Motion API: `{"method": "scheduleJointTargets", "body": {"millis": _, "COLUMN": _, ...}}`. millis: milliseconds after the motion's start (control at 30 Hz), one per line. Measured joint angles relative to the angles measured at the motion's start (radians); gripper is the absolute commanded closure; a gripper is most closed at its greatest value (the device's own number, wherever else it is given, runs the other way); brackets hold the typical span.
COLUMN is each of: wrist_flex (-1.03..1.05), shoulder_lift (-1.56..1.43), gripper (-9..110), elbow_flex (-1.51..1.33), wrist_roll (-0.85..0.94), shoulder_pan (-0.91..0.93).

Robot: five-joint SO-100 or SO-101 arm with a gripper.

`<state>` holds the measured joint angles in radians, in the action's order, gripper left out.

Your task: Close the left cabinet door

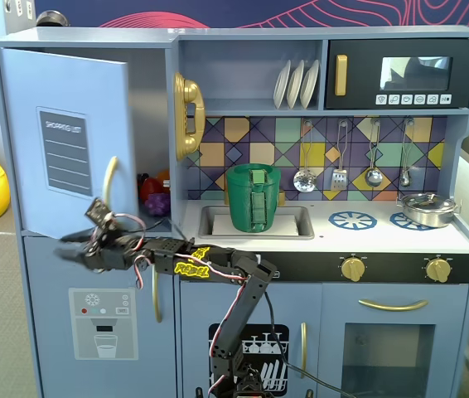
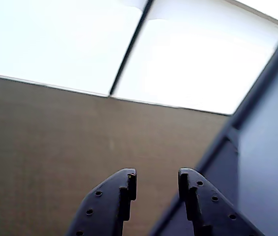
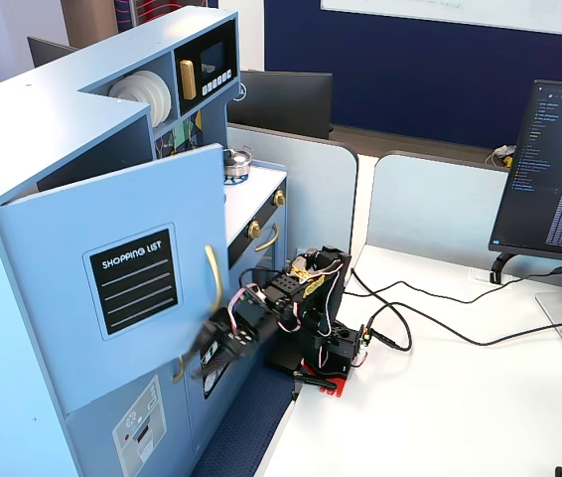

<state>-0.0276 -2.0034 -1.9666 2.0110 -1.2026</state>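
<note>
Below the gold handle (image 1: 111, 177) of the left cabinet door (image 1: 65, 149), the fingers (image 1: 75, 245) are slightly open and empty, door panel just above them

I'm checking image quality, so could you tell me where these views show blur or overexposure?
Wrist view: background panels blown out white, gripper dark but sharp. Both fixed views: evenly lit; gripper motion-blurred near the left cabinet door.

White table (image 3: 440, 397), arm base (image 3: 326, 353), monitor (image 3: 554, 169)
</note>
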Motion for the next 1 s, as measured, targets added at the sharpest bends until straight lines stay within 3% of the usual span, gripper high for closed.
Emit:
{"method": "scheduleJointTargets", "body": {"millis": 267, "wrist_flex": -0.044, "shoulder_lift": 0.005, "gripper": 101, "elbow_flex": 0.002, "wrist_roll": -0.006, "shoulder_pan": 0.284}}
{"method": "scheduleJointTargets", "body": {"millis": 533, "wrist_flex": 0.02, "shoulder_lift": -0.067, "gripper": 101, "elbow_flex": -0.054, "wrist_roll": -0.037, "shoulder_pan": 0.238}}
{"method": "scheduleJointTargets", "body": {"millis": 700, "wrist_flex": 0.196, "shoulder_lift": -0.281, "gripper": 101, "elbow_flex": -0.258, "wrist_roll": -0.1, "shoulder_pan": 0.293}}
{"method": "scheduleJointTargets", "body": {"millis": 1000, "wrist_flex": 0.79, "shoulder_lift": -0.624, "gripper": 101, "elbow_flex": -0.624, "wrist_roll": -0.265, "shoulder_pan": 0.874}}
